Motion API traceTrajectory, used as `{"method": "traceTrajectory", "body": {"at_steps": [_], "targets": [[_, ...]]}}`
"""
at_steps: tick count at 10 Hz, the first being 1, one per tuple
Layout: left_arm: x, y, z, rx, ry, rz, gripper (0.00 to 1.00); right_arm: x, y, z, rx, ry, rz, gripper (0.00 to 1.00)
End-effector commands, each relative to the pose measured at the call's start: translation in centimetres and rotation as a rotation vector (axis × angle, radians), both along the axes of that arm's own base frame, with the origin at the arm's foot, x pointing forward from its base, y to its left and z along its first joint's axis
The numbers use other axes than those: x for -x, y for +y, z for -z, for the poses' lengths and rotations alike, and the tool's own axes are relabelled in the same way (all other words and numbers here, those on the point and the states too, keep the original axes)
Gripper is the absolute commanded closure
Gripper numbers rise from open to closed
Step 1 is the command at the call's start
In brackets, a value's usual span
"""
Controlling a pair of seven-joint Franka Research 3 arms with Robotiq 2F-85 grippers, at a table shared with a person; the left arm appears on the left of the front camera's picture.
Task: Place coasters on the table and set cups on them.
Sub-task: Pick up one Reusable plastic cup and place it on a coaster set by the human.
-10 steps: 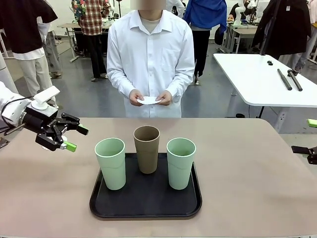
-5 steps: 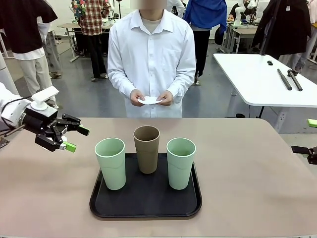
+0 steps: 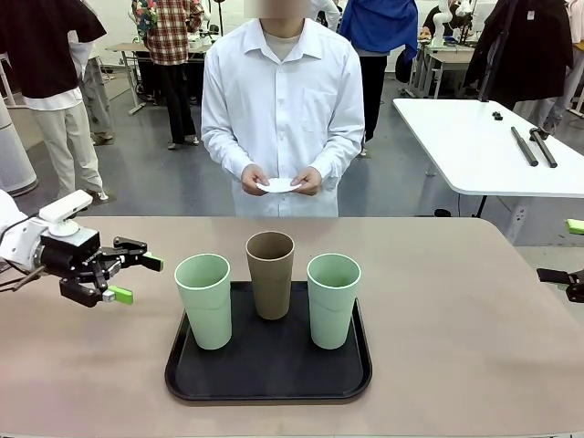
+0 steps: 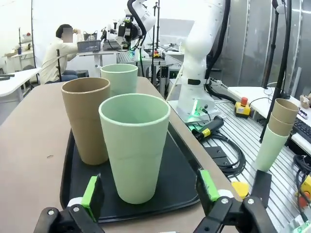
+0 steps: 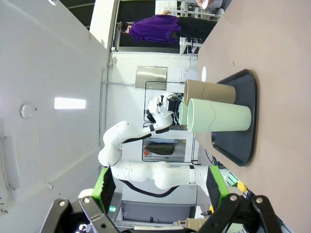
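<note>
Three cups stand on a black tray (image 3: 267,370): a pale green one (image 3: 203,301) at left, a brown one (image 3: 271,274) behind the middle, a pale green one (image 3: 333,301) at right. The person across the table (image 3: 456,310) holds the white coasters (image 3: 278,185) in both hands at waist height. My left gripper (image 3: 137,279) hovers open left of the tray, pointing at the left cup. In the left wrist view, that green cup (image 4: 136,145) stands just beyond the open left gripper (image 4: 149,189). My right gripper (image 3: 564,251) is open at the table's right edge; in its wrist view the right gripper (image 5: 160,189) faces the cups (image 5: 218,116) from afar.
A white table (image 3: 474,146) with black rods stands behind at the right. Other people stand farther back in the room. A stack of spare cups (image 4: 274,131) sits off the table beside the right arm's base (image 4: 199,97).
My left gripper has dropped lower and drawn back a little to the left, still open. The cups, the tray and the person's hands have stayed put.
</note>
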State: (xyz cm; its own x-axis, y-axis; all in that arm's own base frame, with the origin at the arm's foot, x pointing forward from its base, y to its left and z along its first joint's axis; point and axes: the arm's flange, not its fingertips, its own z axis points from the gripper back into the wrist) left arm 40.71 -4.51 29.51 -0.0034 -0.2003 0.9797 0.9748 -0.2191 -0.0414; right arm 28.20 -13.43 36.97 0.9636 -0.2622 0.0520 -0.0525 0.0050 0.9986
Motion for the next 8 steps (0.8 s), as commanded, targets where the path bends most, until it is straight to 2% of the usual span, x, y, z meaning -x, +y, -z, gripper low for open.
{"method": "traceTrajectory", "body": {"at_steps": [1, 2, 3, 6, 8], "targets": [[0.3, -0.5, 1.3, 0.063, -0.011, -0.035, 0.0, -0.4, 0.0, -0.2, -0.024, -0.008, 0.012, 0.0], [0.4, -0.8, 2.1, 0.052, 0.035, -0.057, 0.0, -0.4, 0.0, -0.2, -0.024, -0.008, 0.012, 0.0], [0.2, -1.1, 2.5, 0.042, 0.049, -0.073, 0.0, -0.4, 0.0, -0.2, -0.024, -0.008, 0.012, 0.0], [-1.0, -2.4, 3.5, 0.019, 0.085, -0.084, 0.0, -0.4, 0.0, -0.2, -0.024, -0.008, 0.012, 0.0], [-1.9, -3.5, 3.9, 0.006, 0.078, -0.063, 0.0, -0.4, 0.0, -0.2, -0.024, -0.008, 0.012, 0.0]]}}
